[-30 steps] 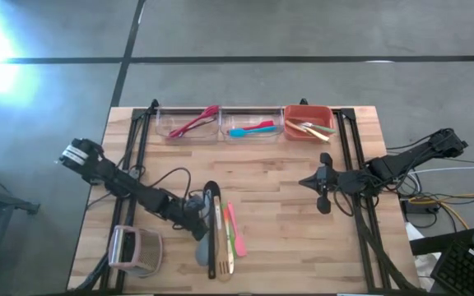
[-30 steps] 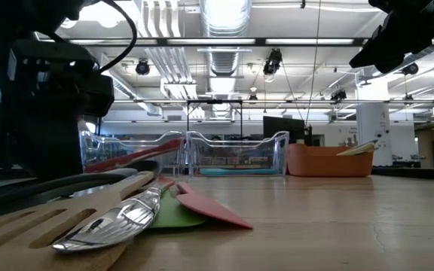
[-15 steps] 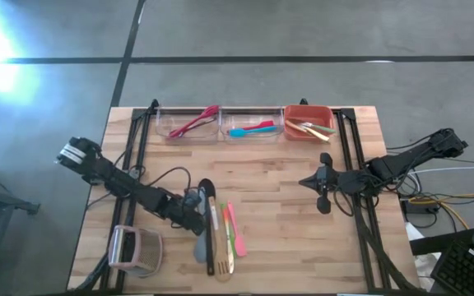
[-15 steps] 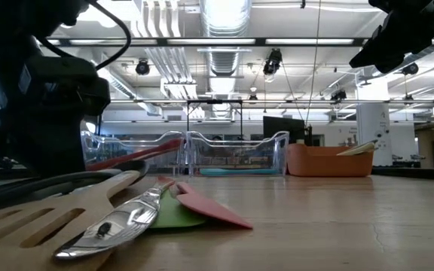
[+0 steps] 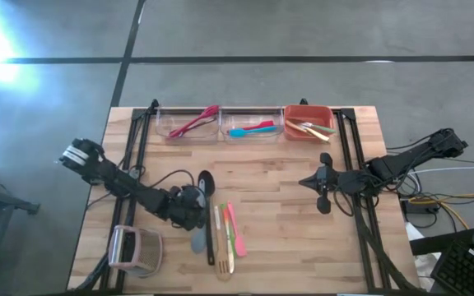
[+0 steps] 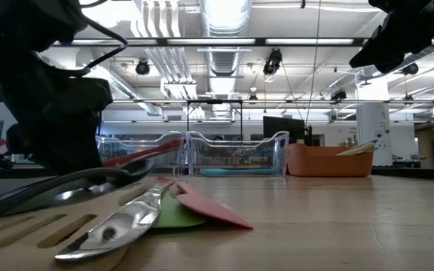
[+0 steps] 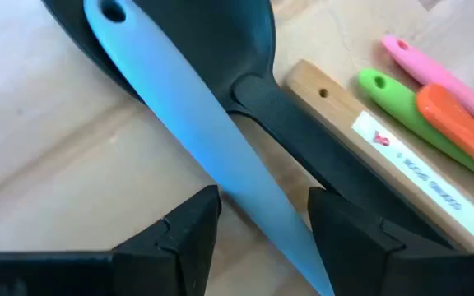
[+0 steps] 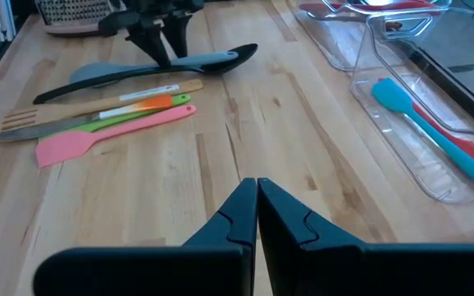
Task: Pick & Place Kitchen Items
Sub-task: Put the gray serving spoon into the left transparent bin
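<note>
On the near-left part of the wooden surface [image 5: 286,247], loose utensils lie bunched side by side: a grey-blue spatula [image 7: 212,140], a black spoon [image 5: 206,215], a wooden slotted turner [image 5: 223,247], a green spatula [image 5: 227,238] and a pink spatula [image 5: 235,230].

Grey-blue spatula: slim, smooth, tapering handle with a hanging hole at its tip, crossing over the black spoon's bowl. Its long axis runs straight out from between the fingers of the left gripper [image 7: 262,238], which stand apart on either side of the handle, not yet clamped. The left arm is plainly the nearer; closing across the handle looks like the next move.

Right gripper [image 8: 257,215]: fingers together, empty, waiting above the surface's right side, well apart from the bunch.

Far edge, left to right: a clear bin [image 5: 164,131] with red and pink utensils, a second clear bin [image 5: 225,123] with teal and red ones, an orange bin [image 5: 289,115] with several more.
</note>
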{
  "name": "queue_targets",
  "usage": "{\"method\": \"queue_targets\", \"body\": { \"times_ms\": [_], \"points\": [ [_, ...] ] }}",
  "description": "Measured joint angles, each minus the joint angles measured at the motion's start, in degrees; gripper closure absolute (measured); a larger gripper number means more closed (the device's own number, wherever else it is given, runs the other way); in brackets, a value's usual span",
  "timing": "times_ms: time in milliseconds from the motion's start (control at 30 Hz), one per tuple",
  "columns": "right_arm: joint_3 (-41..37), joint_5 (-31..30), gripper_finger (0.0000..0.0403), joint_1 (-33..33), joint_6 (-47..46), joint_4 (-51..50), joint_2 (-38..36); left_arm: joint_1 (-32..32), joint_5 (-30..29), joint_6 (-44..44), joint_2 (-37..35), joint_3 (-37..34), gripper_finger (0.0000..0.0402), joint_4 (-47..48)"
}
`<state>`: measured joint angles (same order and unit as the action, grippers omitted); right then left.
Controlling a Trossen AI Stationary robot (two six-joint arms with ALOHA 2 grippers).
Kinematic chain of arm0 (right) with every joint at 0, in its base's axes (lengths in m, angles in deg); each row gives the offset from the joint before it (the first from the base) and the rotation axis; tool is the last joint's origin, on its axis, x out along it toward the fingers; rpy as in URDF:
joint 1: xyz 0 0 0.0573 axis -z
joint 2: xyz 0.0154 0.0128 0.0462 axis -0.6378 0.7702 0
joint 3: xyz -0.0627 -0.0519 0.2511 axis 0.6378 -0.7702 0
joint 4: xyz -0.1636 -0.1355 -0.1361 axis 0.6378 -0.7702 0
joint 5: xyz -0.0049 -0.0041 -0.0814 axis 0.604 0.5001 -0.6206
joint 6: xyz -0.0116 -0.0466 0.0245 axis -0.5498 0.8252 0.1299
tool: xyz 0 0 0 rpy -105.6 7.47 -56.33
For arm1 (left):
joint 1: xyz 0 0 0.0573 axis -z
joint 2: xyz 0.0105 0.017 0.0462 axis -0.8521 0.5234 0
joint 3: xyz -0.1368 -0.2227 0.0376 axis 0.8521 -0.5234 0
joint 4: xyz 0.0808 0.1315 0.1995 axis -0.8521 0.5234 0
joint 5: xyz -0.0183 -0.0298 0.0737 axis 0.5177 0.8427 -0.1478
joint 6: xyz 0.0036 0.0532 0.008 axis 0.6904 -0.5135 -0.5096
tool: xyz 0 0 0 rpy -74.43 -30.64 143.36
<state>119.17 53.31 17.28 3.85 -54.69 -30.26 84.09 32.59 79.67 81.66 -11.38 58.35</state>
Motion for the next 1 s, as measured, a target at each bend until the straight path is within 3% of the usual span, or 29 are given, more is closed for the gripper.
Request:
{"method": "queue_targets", "body": {
  "times_ms": [367, 667, 1000],
  "points": [
    [0.0, 0.0, 0.0394, 0.0, 0.0, 0.0, 0.0, 0.0, -1.4, -1.0, 5.4, 0.0, 0.0219, -0.6],
    [0.0, 0.0, 0.0394, 0.0, -0.2, 0.0, 0.0, -0.2, -0.6, -2.5, 4.4, -0.1, 0.0342, -1.4],
    [0.0, 0.0, 0.0394, 0.0, -0.2, 0.0, 0.0, -0.1, 0.3, -8.8, -0.2, 0.7, 0.0346, -1.9]
  ]
}}
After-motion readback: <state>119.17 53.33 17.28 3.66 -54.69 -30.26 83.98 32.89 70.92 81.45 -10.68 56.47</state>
